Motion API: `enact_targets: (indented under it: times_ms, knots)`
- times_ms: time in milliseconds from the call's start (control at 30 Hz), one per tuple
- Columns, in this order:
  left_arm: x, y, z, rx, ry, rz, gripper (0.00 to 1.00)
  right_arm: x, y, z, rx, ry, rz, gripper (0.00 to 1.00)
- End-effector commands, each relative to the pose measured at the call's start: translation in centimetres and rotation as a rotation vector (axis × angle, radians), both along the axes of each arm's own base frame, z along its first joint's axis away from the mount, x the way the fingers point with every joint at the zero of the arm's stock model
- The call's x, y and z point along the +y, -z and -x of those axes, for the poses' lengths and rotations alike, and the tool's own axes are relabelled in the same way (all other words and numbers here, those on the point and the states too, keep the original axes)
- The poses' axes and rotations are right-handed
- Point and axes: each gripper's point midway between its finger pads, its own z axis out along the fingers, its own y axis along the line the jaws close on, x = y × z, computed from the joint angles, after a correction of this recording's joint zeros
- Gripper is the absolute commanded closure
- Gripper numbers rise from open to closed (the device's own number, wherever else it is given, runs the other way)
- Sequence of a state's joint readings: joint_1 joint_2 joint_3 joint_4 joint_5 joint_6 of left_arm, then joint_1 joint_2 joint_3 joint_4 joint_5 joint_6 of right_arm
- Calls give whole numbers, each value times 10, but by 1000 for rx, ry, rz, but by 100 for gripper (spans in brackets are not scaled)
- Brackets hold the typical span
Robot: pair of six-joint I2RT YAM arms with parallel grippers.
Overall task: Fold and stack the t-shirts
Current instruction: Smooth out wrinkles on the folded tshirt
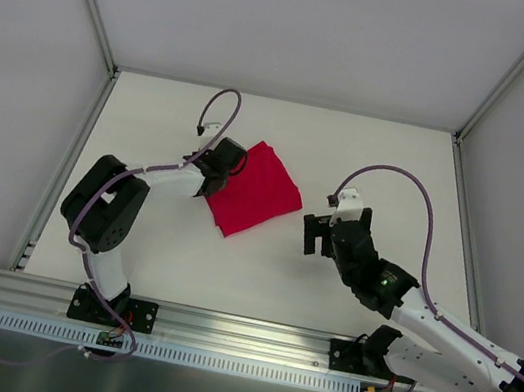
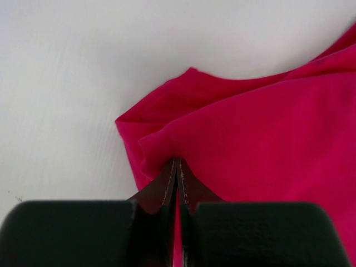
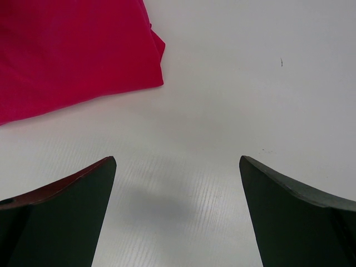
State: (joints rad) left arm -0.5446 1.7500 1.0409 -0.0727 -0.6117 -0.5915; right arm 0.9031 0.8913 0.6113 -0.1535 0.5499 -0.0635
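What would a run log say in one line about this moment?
left gripper: shut on edge of red t-shirt | right gripper: open, empty, over table beside red t-shirt | red t-shirt: folded, on table

Robot lab cell: white tabletop (image 1: 258, 277), white wall panels (image 1: 303, 21), left arm (image 1: 108, 205) and right arm (image 1: 423, 321) bolted to aluminium rail (image 1: 238, 329) at near edge.

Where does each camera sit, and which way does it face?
Top: fixed above and behind the arms, looking down on the table; both arms show.
Left wrist: on the left arm, looking along the left gripper, shut on the edge of the red t-shirt.
Right wrist: on the right arm, looking down past the open right gripper at the table.
All three share the red t-shirt.
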Motion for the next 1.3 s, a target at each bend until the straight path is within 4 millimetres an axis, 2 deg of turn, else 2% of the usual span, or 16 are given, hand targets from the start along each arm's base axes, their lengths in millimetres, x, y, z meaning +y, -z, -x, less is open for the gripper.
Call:
enact_targets:
  times_ms: [0,233,367,400,433,533,567,700,833,867,900,1033,1067,1100,1167,1267]
  knots:
    - [12,12,10,39,-113,-26,100,2,-18,-7,-51,30,-41,0]
    - [17,33,14,99,-150,-23,100,1,-20,-6,-56,31,-50,0]
    - [19,19,9,74,-140,-28,99,2,-18,-8,-53,35,-42,0]
    - [15,11,5,54,-124,-19,93,4,-19,-9,-54,34,-46,0]
    - [14,-2,1,28,-115,-11,67,5,-17,-10,-50,35,-39,0]
    - [17,-40,-5,-39,-131,-7,7,6,-16,-12,-47,39,-27,0]
    - [16,-54,-9,-66,-128,5,2,7,-17,-13,-48,38,-26,0]
    - [6,-113,-11,-189,-43,79,1,5,-18,-14,-57,51,-23,0]
    - [8,-138,7,-255,-12,146,1,-2,-25,-14,-80,76,-33,0]
    - [12,-124,19,-233,-7,141,1,-3,-26,-14,-85,78,-36,0]
    - [15,-136,28,-270,-5,176,1,-6,-28,-15,-94,98,-33,0]
    - [38,-125,70,-306,-44,234,1,-19,-33,-16,-126,161,-32,0]
    - [45,-99,86,-265,-39,230,1,-22,-32,-17,-135,178,-32,0]
    - [43,-111,92,-323,-19,290,1,-29,-34,-18,-152,213,-24,0]
    - [42,-89,109,-299,20,318,1,-39,-34,-19,-166,262,-8,0]
    - [45,-88,123,-327,28,364,1,-54,-39,-21,-185,352,9,0]
